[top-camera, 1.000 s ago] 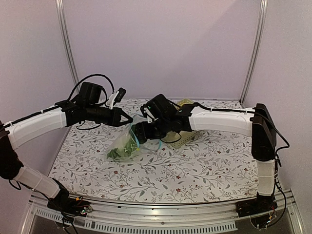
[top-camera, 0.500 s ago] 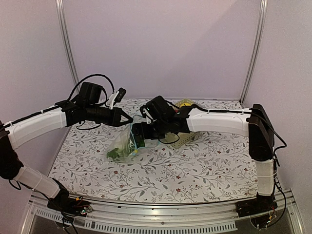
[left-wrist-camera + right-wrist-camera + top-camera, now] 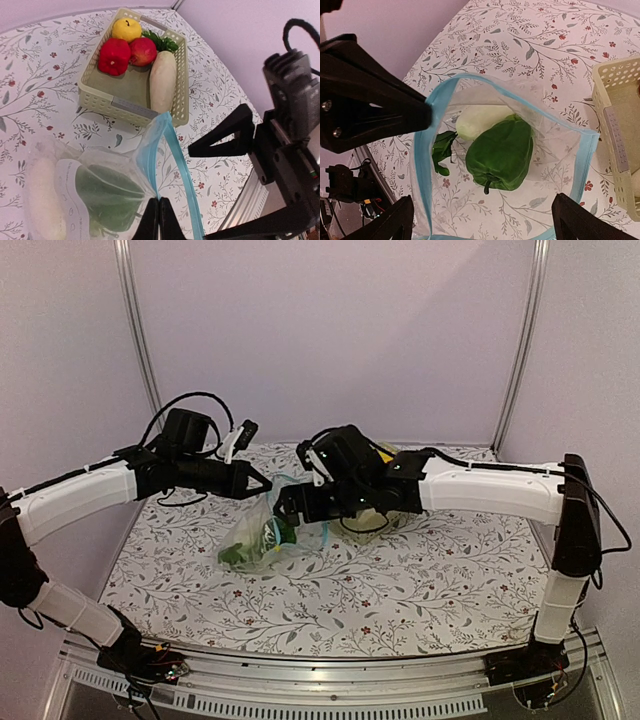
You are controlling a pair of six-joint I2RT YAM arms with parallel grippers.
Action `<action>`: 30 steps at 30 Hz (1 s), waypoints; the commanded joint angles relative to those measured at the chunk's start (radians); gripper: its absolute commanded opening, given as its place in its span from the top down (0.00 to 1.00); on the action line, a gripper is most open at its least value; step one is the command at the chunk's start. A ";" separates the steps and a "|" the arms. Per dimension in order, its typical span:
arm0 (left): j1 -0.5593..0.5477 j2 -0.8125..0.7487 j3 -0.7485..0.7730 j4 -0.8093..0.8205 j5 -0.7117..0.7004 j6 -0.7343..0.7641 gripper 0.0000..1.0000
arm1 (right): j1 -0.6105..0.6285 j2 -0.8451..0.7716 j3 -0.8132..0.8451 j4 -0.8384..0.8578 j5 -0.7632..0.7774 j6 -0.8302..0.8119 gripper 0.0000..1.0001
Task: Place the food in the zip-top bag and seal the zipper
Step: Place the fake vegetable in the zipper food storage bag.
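The zip-top bag (image 3: 255,540) hangs open from my left gripper (image 3: 264,483), which is shut on the zipper (image 3: 180,165) at one corner. In the left wrist view my left gripper (image 3: 159,220) pinches the strip. Inside the bag lie a green pepper (image 3: 502,152), a white piece (image 3: 479,120) and a green leafy piece (image 3: 440,150). My right gripper (image 3: 487,230) is open and empty just above the bag mouth; it also shows in the top view (image 3: 288,512). A yellow apple (image 3: 126,29), two red pieces (image 3: 114,56), a leafy piece (image 3: 162,42) and the white radish (image 3: 162,82) lie in the basket.
The pale green lattice basket (image 3: 130,105) stands on the flowered table behind the bag, under my right forearm in the top view (image 3: 372,524). Its near wall shows at the right of the right wrist view (image 3: 615,125). Frame posts stand at the back corners.
My right arm has swung its elbow out to the right and its wrist has risen a little above the bag. My left arm and the bag corner have stayed put.
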 commanded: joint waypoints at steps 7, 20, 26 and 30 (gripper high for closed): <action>0.018 -0.010 -0.006 0.002 -0.053 -0.009 1.00 | 0.003 -0.223 -0.089 -0.105 0.137 -0.027 0.03; 0.020 -0.017 -0.006 -0.003 -0.064 -0.002 1.00 | -0.148 -0.207 -0.046 -0.353 0.295 0.002 0.05; 0.020 -0.017 -0.006 -0.004 -0.063 -0.002 1.00 | -0.241 -0.144 -0.005 -0.353 0.272 0.033 0.07; 0.020 -0.023 -0.006 -0.006 -0.066 -0.001 1.00 | -0.279 -0.062 0.048 -0.354 0.262 0.043 0.10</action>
